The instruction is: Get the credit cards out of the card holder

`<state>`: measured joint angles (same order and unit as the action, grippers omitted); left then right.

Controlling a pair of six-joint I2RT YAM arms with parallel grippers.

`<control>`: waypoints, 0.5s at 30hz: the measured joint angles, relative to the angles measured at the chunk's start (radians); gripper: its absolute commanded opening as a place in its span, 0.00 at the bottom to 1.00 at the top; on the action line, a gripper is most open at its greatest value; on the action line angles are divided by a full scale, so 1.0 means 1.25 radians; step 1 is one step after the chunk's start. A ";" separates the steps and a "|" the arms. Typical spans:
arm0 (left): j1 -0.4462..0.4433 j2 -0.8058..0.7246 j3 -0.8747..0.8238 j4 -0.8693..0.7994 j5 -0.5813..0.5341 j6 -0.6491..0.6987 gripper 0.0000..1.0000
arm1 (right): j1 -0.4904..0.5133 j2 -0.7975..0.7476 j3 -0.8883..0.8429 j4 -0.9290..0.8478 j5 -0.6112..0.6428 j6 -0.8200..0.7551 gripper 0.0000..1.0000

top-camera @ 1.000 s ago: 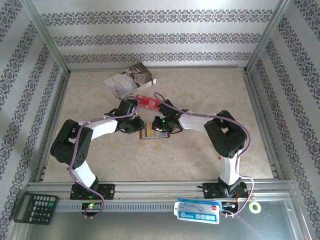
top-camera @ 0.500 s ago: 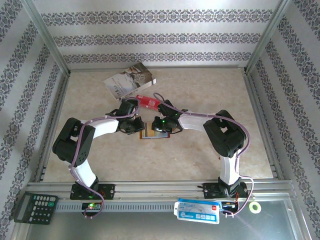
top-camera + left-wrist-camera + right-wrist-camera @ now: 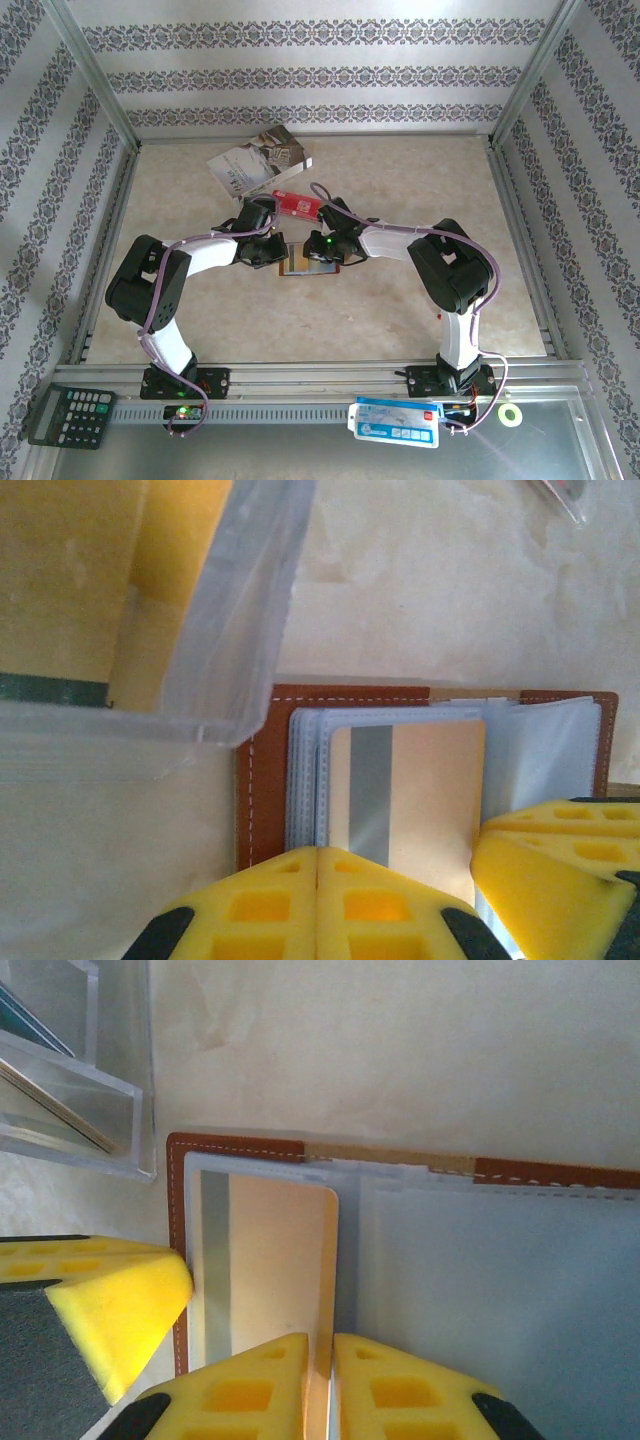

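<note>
At tabletop (image 3: 420, 185) centre: one card holder (image 3: 303, 262), open flat, one tan credit card (image 3: 410, 785) in its left half. We count two grippers just beside: left gripper (image 3: 317, 865) pads pressed together over card's near end; right gripper (image 3: 320, 1348) narrow, thin slit over card's right edge. Toward far edge: one red flat piece (image 3: 297, 204), one booklet (image 3: 258, 160).

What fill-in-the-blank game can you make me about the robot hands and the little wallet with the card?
1. The brown card holder is not shut; it lies ___ on the table.
2. The tan card inside it has a ___ stripe.
3. The finger pads of the right gripper are coloured ___.

Missing words: open, grey, yellow.
</note>
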<state>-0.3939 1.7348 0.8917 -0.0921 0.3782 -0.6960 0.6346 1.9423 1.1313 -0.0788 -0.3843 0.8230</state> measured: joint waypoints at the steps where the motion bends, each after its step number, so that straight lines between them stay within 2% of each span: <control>1: 0.000 0.000 0.000 0.000 0.000 0.000 0.05 | -0.002 0.000 -0.002 0.005 -0.003 0.001 0.14; 5: 0.000 0.000 0.000 0.001 -0.001 0.000 0.05 | -0.004 0.000 -0.009 0.022 -0.016 0.008 0.13; 15: 0.000 0.000 0.000 0.002 -0.005 0.003 0.05 | -0.009 0.000 -0.027 0.053 -0.021 0.013 0.04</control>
<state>-0.3939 1.7348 0.8917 -0.0895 0.3714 -0.6918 0.6235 1.9423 1.0973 -0.0120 -0.4107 0.8398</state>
